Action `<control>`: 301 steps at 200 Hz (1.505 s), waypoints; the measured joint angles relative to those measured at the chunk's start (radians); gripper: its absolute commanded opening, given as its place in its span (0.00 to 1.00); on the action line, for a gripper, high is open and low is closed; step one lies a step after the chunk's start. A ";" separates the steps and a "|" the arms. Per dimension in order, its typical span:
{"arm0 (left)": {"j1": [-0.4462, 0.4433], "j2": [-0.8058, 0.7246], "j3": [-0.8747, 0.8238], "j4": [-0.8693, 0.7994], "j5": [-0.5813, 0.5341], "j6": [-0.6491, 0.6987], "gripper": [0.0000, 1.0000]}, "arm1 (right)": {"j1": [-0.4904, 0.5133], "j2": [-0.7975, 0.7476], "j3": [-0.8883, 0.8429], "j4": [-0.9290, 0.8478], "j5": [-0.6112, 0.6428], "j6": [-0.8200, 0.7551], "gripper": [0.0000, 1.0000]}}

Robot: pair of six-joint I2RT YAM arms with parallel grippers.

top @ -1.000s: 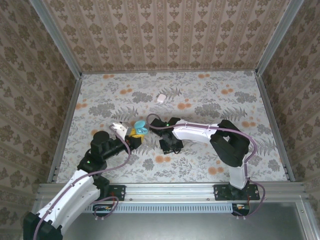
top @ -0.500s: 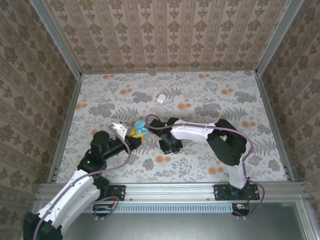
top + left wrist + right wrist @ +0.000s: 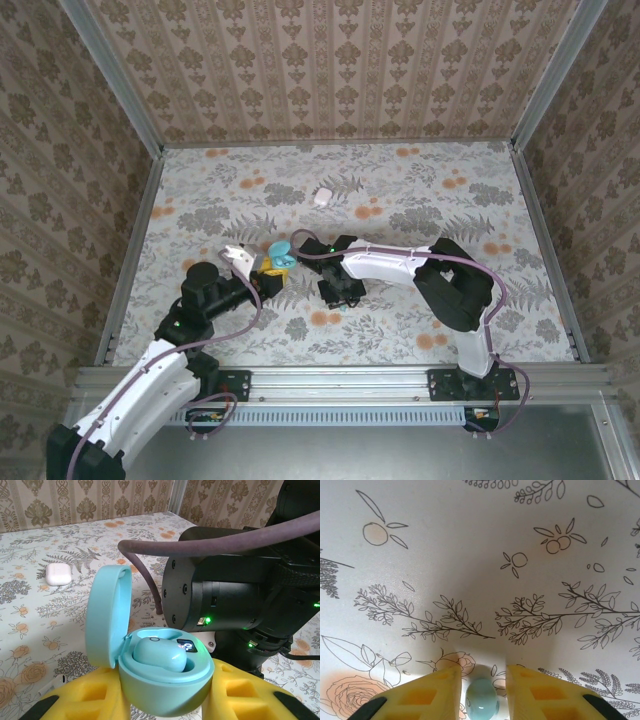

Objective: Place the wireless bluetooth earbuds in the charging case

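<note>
One teal bud (image 3: 159, 654), smooth, rounded and bean-like, sits in a well of the teal case (image 3: 165, 685). Beside it a small display glows. A second teal bud (image 3: 481, 705), glossy and round, lies between the fingers of the right claw (image 3: 483, 680).

The left arm reaches forward with its wrist about level. The left claw (image 3: 268, 270) is clamped on the base of the teal case, which stands upright between the yellow pads. The right arm stretches low towards the left claw, and its wrist bends so that the claw points down at the flowered table (image 3: 450, 190). Its fingers stand apart, with a sliver of gap on each side of the bud.

The case's lid (image 3: 107, 615) is swung up and open. Well beyond the left claw, a closed white case (image 3: 57, 573) lies on the table.
</note>
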 measured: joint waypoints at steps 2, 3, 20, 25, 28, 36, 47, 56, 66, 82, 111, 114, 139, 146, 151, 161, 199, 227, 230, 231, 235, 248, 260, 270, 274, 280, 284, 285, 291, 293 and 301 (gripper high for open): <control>0.000 0.000 0.000 0.000 0.000 0.000 0.29 | 0.000 0.000 0.000 0.000 0.000 -0.002 0.32; 0.000 0.000 0.000 0.000 0.000 0.000 0.29 | 0.000 0.000 0.000 0.000 0.000 -0.006 0.32; 0.000 0.000 0.000 0.000 0.000 0.000 0.29 | 0.000 0.000 0.001 -0.006 0.010 -0.031 0.32; 0.000 0.000 0.000 0.000 0.000 0.000 0.29 | 0.000 0.000 0.001 -0.009 0.013 -0.038 0.32; 0.000 0.000 0.000 0.000 0.000 0.000 0.29 | 0.000 0.000 0.001 -0.010 0.014 -0.042 0.32; 0.000 0.000 0.000 0.000 -0.002 0.000 0.29 | 0.000 0.000 0.003 -0.017 0.019 -0.055 0.32; 0.000 0.000 0.000 -0.001 -0.004 0.000 0.29 | 0.000 -0.001 0.007 -0.029 0.027 -0.071 0.32; 0.000 0.000 0.000 -0.001 -0.006 0.000 0.29 | 0.000 -0.004 0.010 -0.035 0.034 -0.082 0.32; 0.000 0.000 0.000 -0.002 -0.007 0.000 0.29 | 0.000 -0.010 0.011 -0.039 0.038 -0.092 0.32; 0.000 0.000 0.000 -0.003 -0.008 0.000 0.29 | 0.000 -0.024 0.014 -0.045 0.039 -0.098 0.32; 0.000 0.000 0.000 -0.003 -0.008 0.000 0.29 | 0.003 -0.043 0.014 -0.045 0.036 -0.116 0.32; 0.000 0.000 0.000 -0.003 -0.008 0.000 0.29 | 0.003 -0.043 0.014 -0.045 0.036 -0.116 0.33; 0.000 0.000 0.000 -0.004 -0.008 0.000 0.29 | 0.006 -0.044 0.013 -0.045 0.030 -0.117 0.34; 0.000 0.000 0.000 -0.003 -0.008 0.000 0.29 | 0.008 -0.044 0.013 -0.044 0.027 -0.117 0.34; 0.000 0.000 0.000 -0.004 -0.008 0.000 0.29 | 0.008 -0.044 0.012 -0.044 0.026 -0.117 0.34; 0.000 0.000 0.000 -0.003 -0.008 0.000 0.29 | 0.009 -0.044 0.010 -0.044 0.020 -0.117 0.34; 0.000 0.002 0.000 -0.005 -0.008 0.000 0.29 | 0.013 -0.044 -0.002 -0.043 0.010 -0.117 0.34; 0.000 0.002 0.000 -0.011 -0.008 0.000 0.29 | 0.013 -0.043 -0.007 -0.040 0.010 -0.117 0.33; 0.000 0.002 0.000 -0.013 -0.008 0.000 0.29 | 0.013 -0.043 -0.007 -0.040 0.010 -0.117 0.33; 0.000 0.002 0.000 -0.013 -0.008 0.000 0.29 | 0.013 -0.043 -0.007 -0.040 0.010 -0.117 0.33; 0.000 0.002 0.000 -0.015 -0.008 0.000 0.29 | 0.013 -0.042 -0.009 -0.040 0.010 -0.117 0.33; 0.000 0.002 0.000 -0.018 -0.008 0.000 0.29 | 0.013 -0.040 -0.013 -0.039 0.010 -0.117 0.33; 0.000 0.002 0.000 -0.019 -0.008 0.000 0.29 | 0.013 -0.034 -0.014 -0.037 0.009 -0.117 0.32; 0.000 0.002 0.000 -0.019 -0.008 0.000 0.29 | 0.013 -0.029 -0.016 -0.031 0.009 -0.117 0.32; 0.000 0.002 0.000 -0.019 -0.008 0.000 0.29 | 0.013 -0.026 -0.016 -0.029 0.008 -0.117 0.32; 0.000 0.002 0.000 -0.019 -0.008 0.000 0.29 | 0.013 -0.021 -0.016 -0.025 0.008 -0.117 0.32; 0.000 0.002 0.000 -0.020 -0.008 0.000 0.29 | 0.013 -0.018 -0.017 -0.023 0.007 -0.118 0.32; 0.000 0.002 0.000 -0.020 -0.008 0.000 0.29 | 0.013 -0.017 -0.017 -0.023 0.007 -0.118 0.32; 0.000 0.002 0.000 -0.021 -0.008 0.000 0.29 | 0.013 -0.013 -0.018 -0.020 0.005 -0.119 0.31; 0.000 0.002 0.000 -0.021 -0.008 0.000 0.29 | 0.013 -0.012 -0.019 -0.019 0.005 -0.119 0.31; 0.000 0.002 0.000 -0.023 -0.008 0.000 0.29 | 0.013 -0.008 -0.021 -0.018 0.005 -0.119 0.30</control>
